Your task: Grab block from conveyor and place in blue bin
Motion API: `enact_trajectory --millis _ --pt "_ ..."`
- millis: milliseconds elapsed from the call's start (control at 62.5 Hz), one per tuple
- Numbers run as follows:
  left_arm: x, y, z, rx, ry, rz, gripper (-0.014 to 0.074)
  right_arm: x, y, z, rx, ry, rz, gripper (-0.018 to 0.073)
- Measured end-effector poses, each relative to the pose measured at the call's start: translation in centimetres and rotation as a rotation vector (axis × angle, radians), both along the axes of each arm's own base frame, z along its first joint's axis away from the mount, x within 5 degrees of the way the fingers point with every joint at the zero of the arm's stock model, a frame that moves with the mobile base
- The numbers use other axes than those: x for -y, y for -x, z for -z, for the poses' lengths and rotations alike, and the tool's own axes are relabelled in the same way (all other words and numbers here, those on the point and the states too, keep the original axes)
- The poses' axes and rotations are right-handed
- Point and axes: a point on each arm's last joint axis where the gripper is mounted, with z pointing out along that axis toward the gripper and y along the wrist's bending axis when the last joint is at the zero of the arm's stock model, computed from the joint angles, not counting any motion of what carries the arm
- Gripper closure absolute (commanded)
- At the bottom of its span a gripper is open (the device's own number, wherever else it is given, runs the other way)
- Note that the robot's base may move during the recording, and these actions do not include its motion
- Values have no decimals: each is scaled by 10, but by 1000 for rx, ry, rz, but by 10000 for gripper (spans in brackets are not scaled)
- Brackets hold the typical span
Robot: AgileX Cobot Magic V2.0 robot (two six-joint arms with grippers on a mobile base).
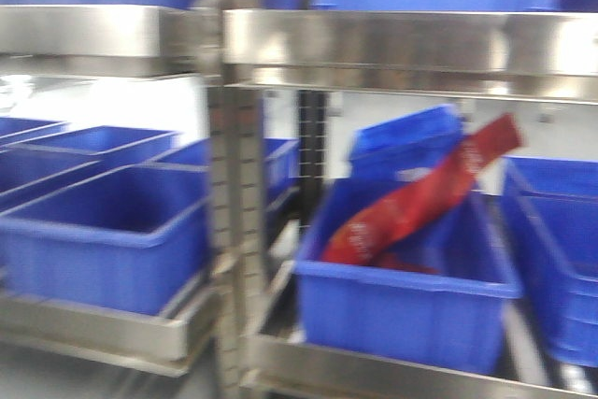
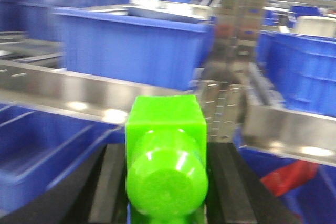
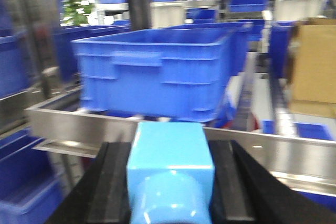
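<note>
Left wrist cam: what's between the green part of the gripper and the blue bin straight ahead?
A steel shelf rail crosses between the green gripper part and the blue bin, shown in the left wrist view.

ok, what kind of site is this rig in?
Likely a warehouse picking floor: blue bins on steel racks, a cardboard box behind, green part and light blue part on the grippers.
</note>
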Motion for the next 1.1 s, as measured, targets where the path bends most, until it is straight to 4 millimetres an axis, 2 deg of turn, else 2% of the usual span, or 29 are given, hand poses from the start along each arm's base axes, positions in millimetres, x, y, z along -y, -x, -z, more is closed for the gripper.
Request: enact_trajectory --millis 1103 --pt "0 0 0 0 0 0 708 0 0 0 0 0 0 721"
